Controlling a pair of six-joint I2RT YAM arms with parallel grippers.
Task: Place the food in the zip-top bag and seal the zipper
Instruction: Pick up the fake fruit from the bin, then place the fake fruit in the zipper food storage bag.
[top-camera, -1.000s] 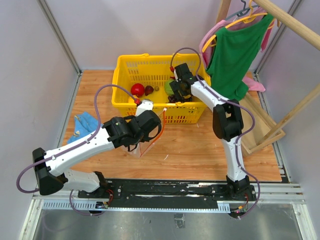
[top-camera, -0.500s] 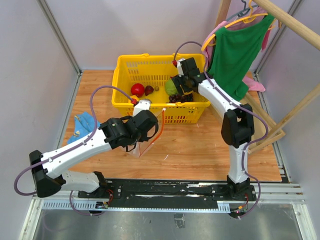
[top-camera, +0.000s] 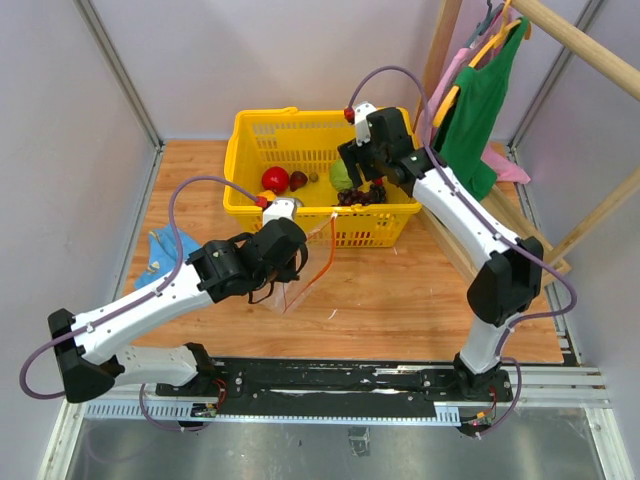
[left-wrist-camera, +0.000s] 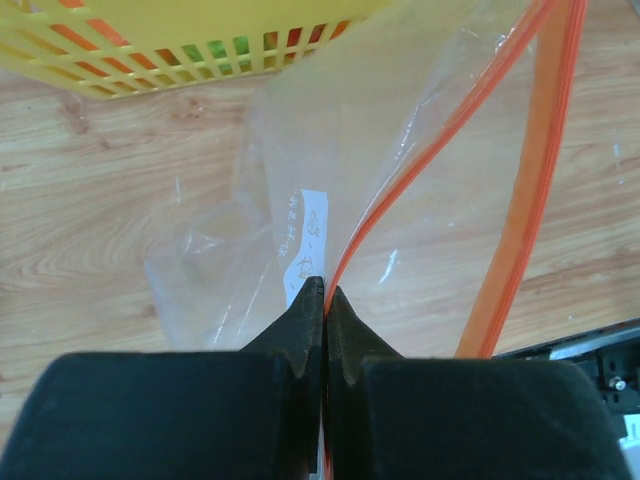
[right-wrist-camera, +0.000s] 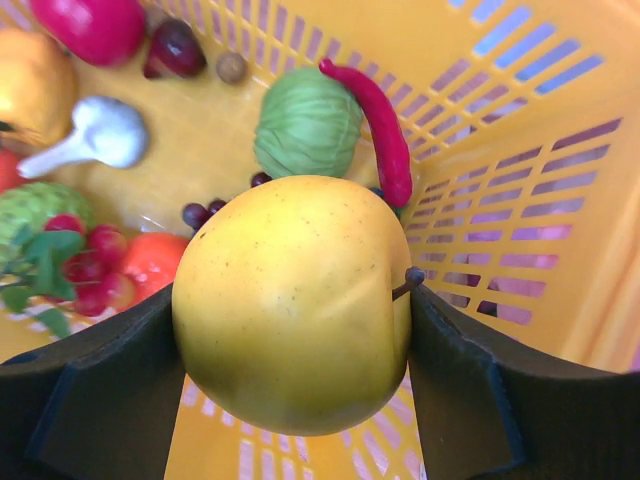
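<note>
On the left, my left pincer (left-wrist-camera: 322, 290) is closed on the zip-top bag (left-wrist-camera: 330, 180), nipping the clear film where a thin orange line meets its tips. The zipper (left-wrist-camera: 520, 200) runs past to the right. The pouch hangs over the wooden surface (top-camera: 400, 290), just on the near side of the yellow basket (top-camera: 250, 140). Further right, my right pincer (right-wrist-camera: 290, 335) is clamped around the round yellow fruit (right-wrist-camera: 290, 290) (stem poking right), above a green piece (right-wrist-camera: 305, 120) and a red chili (right-wrist-camera: 375, 125) lying in the basket's right end.
</note>
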